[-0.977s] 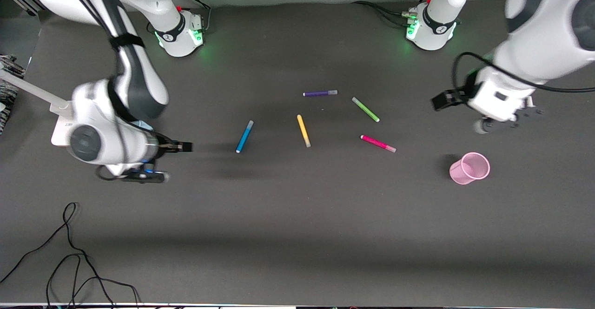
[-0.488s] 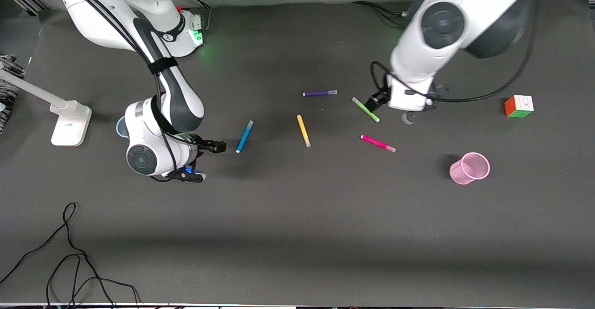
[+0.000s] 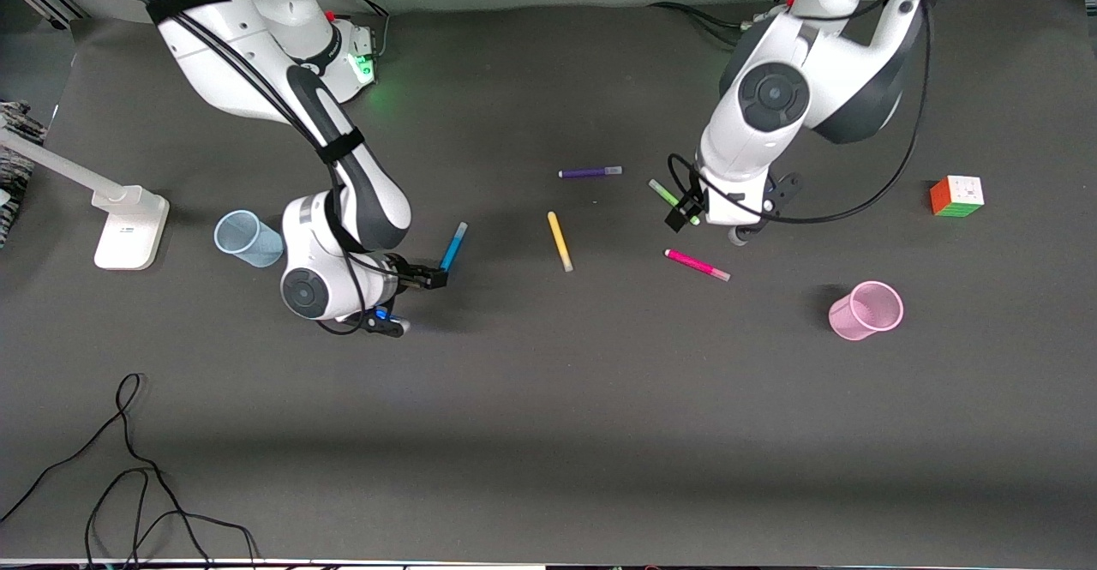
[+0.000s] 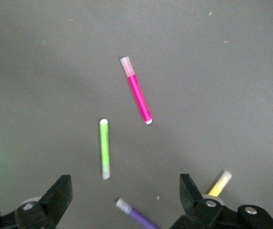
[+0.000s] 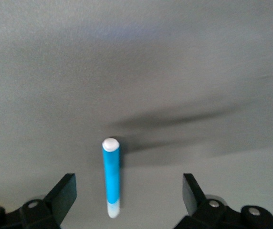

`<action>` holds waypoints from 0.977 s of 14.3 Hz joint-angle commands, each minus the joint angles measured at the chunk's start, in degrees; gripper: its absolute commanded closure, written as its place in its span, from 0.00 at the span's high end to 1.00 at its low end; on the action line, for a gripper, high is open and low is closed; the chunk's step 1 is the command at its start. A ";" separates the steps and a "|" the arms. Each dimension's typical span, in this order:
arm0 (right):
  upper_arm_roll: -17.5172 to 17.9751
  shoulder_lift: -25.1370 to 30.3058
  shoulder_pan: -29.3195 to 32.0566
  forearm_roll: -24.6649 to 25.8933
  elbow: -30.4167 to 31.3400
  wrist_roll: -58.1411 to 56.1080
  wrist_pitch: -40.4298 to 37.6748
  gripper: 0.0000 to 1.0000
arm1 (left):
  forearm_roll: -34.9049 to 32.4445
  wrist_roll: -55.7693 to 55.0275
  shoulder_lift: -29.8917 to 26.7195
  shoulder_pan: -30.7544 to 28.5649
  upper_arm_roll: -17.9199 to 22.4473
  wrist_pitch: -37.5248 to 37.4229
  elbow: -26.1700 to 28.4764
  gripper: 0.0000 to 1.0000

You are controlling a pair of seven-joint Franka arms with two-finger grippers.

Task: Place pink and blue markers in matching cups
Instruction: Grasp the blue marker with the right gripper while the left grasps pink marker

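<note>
The blue marker [image 3: 452, 247] lies flat on the dark table; in the right wrist view [image 5: 111, 176] it lies between my open fingers. My right gripper [image 3: 431, 279] [image 5: 128, 191] is open, low at the marker's end nearer the front camera. The pink marker [image 3: 696, 264] [image 4: 139, 97] lies flat. My left gripper [image 3: 686, 214] [image 4: 125, 191] is open and empty above the green marker [image 3: 673, 201] [image 4: 105, 149], short of the pink one. The pink cup [image 3: 866, 310] stands toward the left arm's end. The light blue cup [image 3: 247, 238] stands beside the right arm's wrist.
A purple marker [image 3: 590, 172] [image 4: 136, 217] and a yellow marker [image 3: 559, 241] [image 4: 220, 183] lie mid-table. A colour cube [image 3: 956, 195] sits toward the left arm's end. A white lamp base [image 3: 128, 227] stands past the blue cup. A black cable [image 3: 128, 467] lies nearest the front camera.
Both arms swung in toward the middle. My right gripper came up to the blue marker's end. My left gripper moved from the cube's end to over the green marker.
</note>
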State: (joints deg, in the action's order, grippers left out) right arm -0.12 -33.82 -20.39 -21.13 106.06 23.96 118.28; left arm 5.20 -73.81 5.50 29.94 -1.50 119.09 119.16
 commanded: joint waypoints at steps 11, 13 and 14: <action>0.03 -2.39 -1.84 -2.78 0.47 3.02 4.86 0.03 | -2.56 -4.85 18.57 1.43 0.97 27.59 5.57 1.00; 0.03 -1.87 -1.67 -2.77 0.38 2.93 4.68 0.00 | -2.56 -4.85 19.72 1.35 1.06 29.26 5.21 1.00; -0.06 -0.99 -1.58 -2.77 0.38 2.76 4.34 0.00 | -2.56 -4.85 19.99 1.35 1.15 29.27 5.21 1.00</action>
State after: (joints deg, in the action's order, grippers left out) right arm -0.05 -36.13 -21.87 -22.81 106.01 26.00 122.69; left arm 3.86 -76.85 24.64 30.61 -0.99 147.91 125.33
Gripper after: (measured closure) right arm 0.824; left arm 0.000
